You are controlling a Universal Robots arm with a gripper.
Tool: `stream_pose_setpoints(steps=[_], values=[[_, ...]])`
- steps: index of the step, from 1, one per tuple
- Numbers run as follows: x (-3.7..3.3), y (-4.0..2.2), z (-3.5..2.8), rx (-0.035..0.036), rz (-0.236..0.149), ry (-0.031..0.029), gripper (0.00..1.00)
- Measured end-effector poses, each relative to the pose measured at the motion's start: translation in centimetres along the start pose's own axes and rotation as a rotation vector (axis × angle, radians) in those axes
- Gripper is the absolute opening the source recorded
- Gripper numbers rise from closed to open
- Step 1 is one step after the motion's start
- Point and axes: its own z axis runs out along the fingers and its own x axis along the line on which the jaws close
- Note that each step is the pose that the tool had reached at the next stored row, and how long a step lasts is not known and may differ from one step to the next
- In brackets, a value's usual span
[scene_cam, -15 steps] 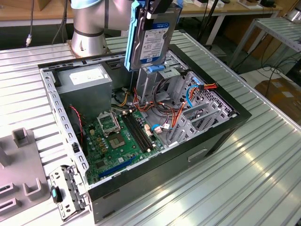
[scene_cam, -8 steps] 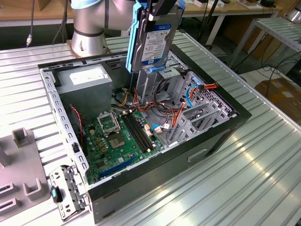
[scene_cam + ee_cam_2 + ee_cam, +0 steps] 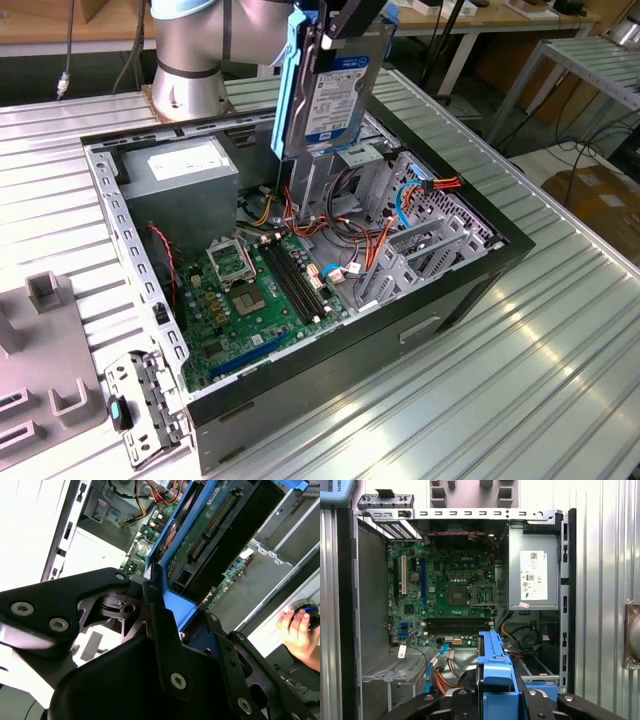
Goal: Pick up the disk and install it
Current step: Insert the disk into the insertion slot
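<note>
Closest in both wrist views, the black gripper [image 3: 182,620] is clamped on the disk [image 3: 338,95], its fingers [image 3: 162,645] pressed against the disk's flat faces. The disk hangs on edge above the open computer case [image 3: 470,290], near the case's far edge. Its white label faces the exterior view, and its green circuit board shows in the second wrist view. Coloured cables [image 3: 350,250] lie below it. The grey power supply [image 3: 180,170] sits in the case's far corner on the exterior view's left, and the metal drive cage [image 3: 425,235] stands toward the exterior view's right. The green motherboard [image 3: 250,290] lies toward the near edge. The case and the arm base [image 3: 190,60] sit on the ribbed metal desk [image 3: 560,330]. A person's hand [image 3: 297,630] shows beyond the case wall.
</note>
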Motion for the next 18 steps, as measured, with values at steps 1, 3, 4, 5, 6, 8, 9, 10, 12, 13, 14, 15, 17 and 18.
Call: stream_pose_setpoints(steps=[1, 3, 4, 5, 6, 8, 9, 10, 12, 13, 14, 15, 17, 18], values=[[0.08, 0.00, 0.00, 0.0000, 0.000, 0.0000, 0.37], [0.23, 0.00, 0.00, 0.0000, 0.000, 0.0001, 0.37], [0.32, 0.00, 0.00, 0.0000, 0.000, 0.0000, 0.37], [0.38, 0.00, -0.01, -0.0001, 0.000, 0.0001, 0.37], [0.46, -0.01, -0.01, -0.0001, 0.000, 0.0001, 0.37], [0.61, -0.01, 0.00, 0.0000, 0.000, 0.0000, 0.37], [0.70, -0.01, 0.00, 0.0000, 0.000, 0.0000, 0.37], [0.79, -0.01, 0.00, 0.0000, 0.000, 0.0000, 0.37], [0.98, -0.01, -0.01, -0.0001, 0.000, 0.0001, 0.37], [1.06, -0.01, -0.01, 0.0000, 0.000, 0.0000, 0.37], [1.23, -0.02, -0.01, 0.0000, 0.000, 0.0001, 0.37], [1.33, -0.02, -0.01, 0.0000, 0.000, 0.0000, 0.37], [1.50, -0.02, -0.01, 0.0000, 0.000, 0.0000, 0.37], [1.57, -0.02, -0.01, 0.0000, 0.000, 0.0000, 0.37]])
